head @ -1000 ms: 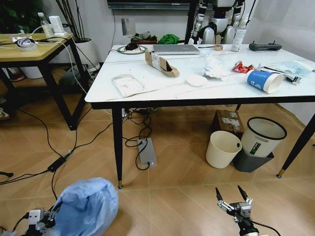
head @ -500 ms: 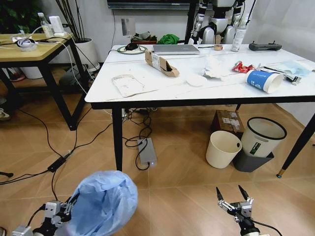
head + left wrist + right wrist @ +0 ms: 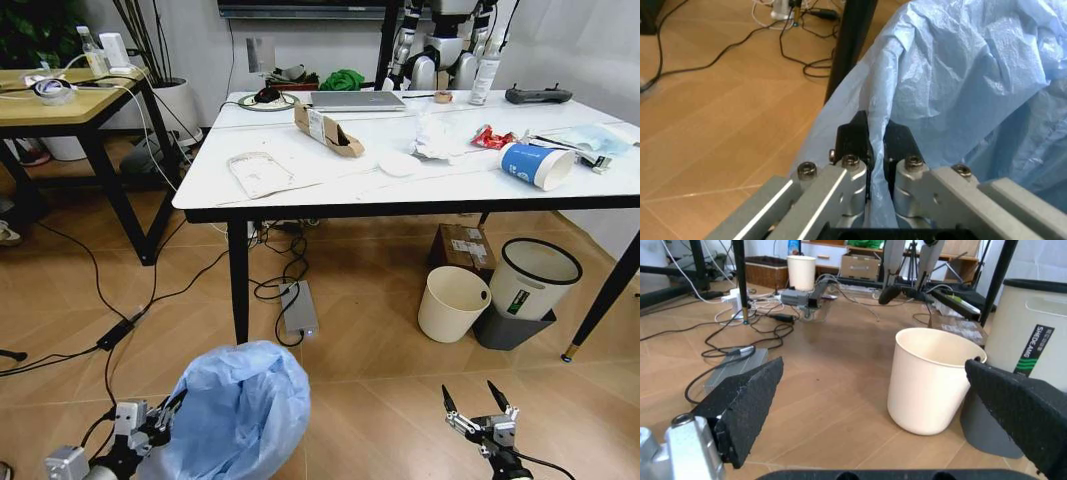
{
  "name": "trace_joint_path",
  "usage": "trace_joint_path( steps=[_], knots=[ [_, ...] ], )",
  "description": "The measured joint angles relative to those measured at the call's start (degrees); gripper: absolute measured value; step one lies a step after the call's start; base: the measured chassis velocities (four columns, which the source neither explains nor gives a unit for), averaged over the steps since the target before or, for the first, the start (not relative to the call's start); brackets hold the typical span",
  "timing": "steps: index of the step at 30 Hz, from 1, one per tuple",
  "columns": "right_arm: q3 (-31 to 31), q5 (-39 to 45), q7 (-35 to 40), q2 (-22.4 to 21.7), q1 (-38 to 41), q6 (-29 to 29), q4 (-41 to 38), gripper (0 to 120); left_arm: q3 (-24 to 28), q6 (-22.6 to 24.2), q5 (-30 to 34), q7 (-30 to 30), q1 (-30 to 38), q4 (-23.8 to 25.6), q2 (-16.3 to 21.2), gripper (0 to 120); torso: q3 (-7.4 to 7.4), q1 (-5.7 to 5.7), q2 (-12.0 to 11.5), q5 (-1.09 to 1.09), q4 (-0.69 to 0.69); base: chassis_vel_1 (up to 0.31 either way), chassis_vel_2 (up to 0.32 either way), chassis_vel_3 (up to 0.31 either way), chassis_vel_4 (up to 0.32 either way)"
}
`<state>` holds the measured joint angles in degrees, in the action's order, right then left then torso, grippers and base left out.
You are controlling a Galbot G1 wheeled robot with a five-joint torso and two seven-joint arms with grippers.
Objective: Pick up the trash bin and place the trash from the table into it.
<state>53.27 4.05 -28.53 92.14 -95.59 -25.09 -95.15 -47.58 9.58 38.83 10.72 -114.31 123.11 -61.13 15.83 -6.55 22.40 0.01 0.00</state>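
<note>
"SHEDE-GM" reads vertically on the green-black label of the white bin (image 3: 1033, 335); nothing else is legible.

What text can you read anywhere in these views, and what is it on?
"SHEDE" in green, running vertically on a black label on the white bin with the black rim; smaller characters beside it are too small to read.
Label on the brown cardboard box on the table: too small to read.
Print on the blue paper cup: unreadable.

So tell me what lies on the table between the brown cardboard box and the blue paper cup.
In the head view, crumpled white tissues and a flat white round pad lie between the brown cardboard box and the blue paper cup, on the table.
</note>
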Motion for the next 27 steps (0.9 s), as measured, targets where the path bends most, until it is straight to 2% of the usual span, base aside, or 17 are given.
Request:
trace_joint_path(
  steps=[14, 27],
  knots=[
    [0.3, -0.1, 0.2, 0.0, -0.6, -0.2, -0.8, 100, 1.5, -0.9, -2.2, 0.6, 0.4, -1.7, -1.5, 0, 2.16, -1.10, 3.3, -0.01, 0.00, 0.000, 0.000, 0.000, 0.000],
    [0.0, 0.0, 0.3, 0.0, -0.3, -0.2, -1.3, 100, 1.7, -0.4, -2.1, 0.2, 0.2, 0.0, -1.8, 0, 4.35, -2.32, 6.7, -0.01, 0.00, 0.000, 0.000, 0.000, 0.000]
  ],
)
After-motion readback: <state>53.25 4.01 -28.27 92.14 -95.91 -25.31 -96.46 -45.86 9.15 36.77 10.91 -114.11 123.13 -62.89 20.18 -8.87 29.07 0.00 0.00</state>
